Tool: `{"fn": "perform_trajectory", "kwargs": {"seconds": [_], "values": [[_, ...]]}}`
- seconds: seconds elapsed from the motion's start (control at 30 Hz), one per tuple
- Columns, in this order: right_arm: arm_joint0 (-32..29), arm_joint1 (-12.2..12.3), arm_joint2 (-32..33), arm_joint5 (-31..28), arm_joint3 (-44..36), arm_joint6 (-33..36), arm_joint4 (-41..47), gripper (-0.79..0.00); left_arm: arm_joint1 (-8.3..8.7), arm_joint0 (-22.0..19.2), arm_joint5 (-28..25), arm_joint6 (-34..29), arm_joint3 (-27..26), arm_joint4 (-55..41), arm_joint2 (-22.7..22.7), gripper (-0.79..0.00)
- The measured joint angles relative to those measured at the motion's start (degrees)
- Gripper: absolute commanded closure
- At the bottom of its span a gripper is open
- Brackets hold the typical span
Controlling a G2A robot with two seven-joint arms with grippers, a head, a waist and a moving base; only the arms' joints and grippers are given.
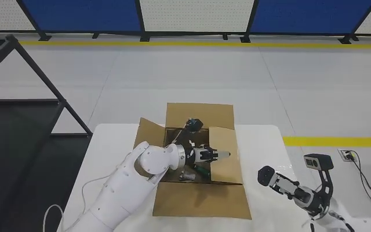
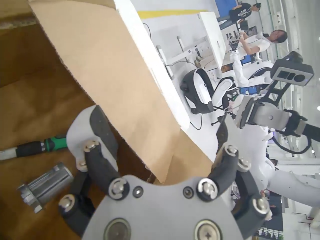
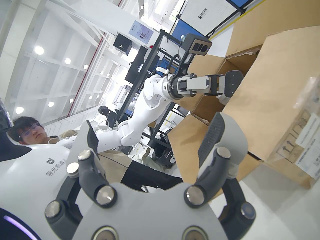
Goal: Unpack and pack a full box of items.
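The left gripper, spread wide and empty, hung inside the box facing a side flap, with the green-handled screwdriver and metal sleeve lying on the floor just outside one finger, the screwdriver's handle pointing at it, well nearer than the open right gripper outside.

A white surface carries one open cardboard box. The box sits near the middle with its flaps folded outward, and white top shows to its left and right.
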Motion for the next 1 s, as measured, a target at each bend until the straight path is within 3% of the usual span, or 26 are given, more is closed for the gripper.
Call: {"fn": "perform_trajectory", "kwargs": {"seconds": [0.53, 0.83, 1.0], "values": [[0.0, 1.2, -2.4, -0.8, -1.3, 1.5, 2.4, -0.785, -0.4, 0.9, -0.1, 1.1, -6.0, 1.7, -2.0, -0.785], [2.2, 1.9, -7.1, -2.4, -2.5, 6.7, 0.1, -0.785, -2.56, -2.1, -0.3, 4.0, -4.3, 1.5, 0.7, -0.785], [2.5, 2.1, -8.2, -3.0, -4.5, 3.0, -2.2, -0.785, -4.47, -4.5, -1.5, 6.2, -1.4, -0.2, 2.7, -0.785]]}}
